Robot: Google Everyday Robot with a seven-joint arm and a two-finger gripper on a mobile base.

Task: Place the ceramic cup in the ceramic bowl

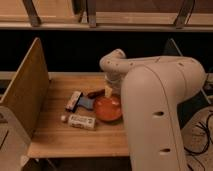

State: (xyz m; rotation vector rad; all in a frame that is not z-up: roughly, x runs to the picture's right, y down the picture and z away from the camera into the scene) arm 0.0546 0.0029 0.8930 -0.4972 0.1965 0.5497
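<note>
One gripper (112, 86) hangs over the bowl (102, 111) near the desk's (75, 139) middle, likely to drop the cup.

One bowl (106, 110) is counted on one table (75, 140), with one packet (74, 100) and one brown item (95, 93) left of the bowl, one bottle (80, 121) at the bowl's near left, one wooden panel (26, 95) farther left, and one gripper (110, 93) at the bowl's far rim.
</note>
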